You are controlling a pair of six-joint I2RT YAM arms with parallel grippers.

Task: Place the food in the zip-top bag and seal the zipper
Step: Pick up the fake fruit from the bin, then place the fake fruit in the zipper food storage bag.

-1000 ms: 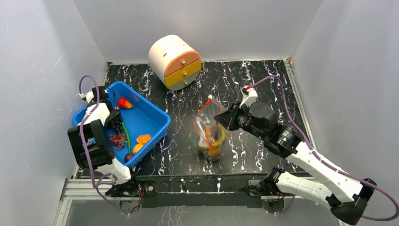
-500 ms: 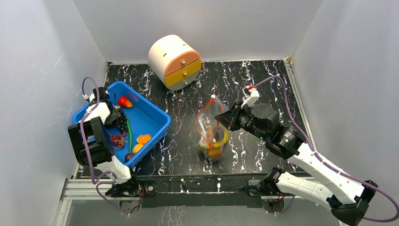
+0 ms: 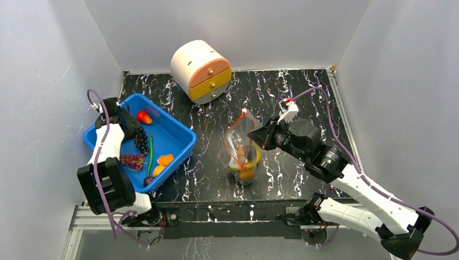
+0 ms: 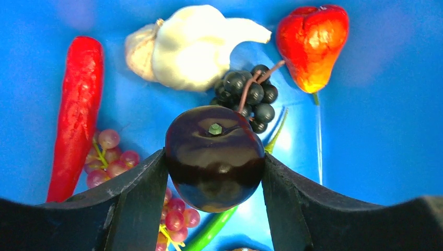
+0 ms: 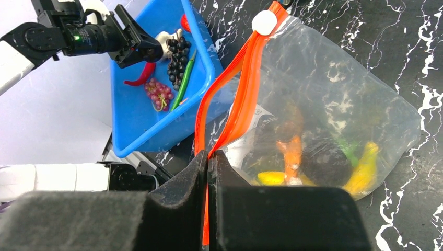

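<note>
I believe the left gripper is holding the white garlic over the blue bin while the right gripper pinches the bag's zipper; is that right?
Not quite: the left gripper holds a dark purple round fruit, not the garlic, which lies in the blue bin beyond it, as the left wrist view shows. The right gripper does pinch the zipper.

Nothing here is readable; the white label (image 5: 263, 113) on the bag (image 5: 334, 89) is too blurred to make out.
</note>
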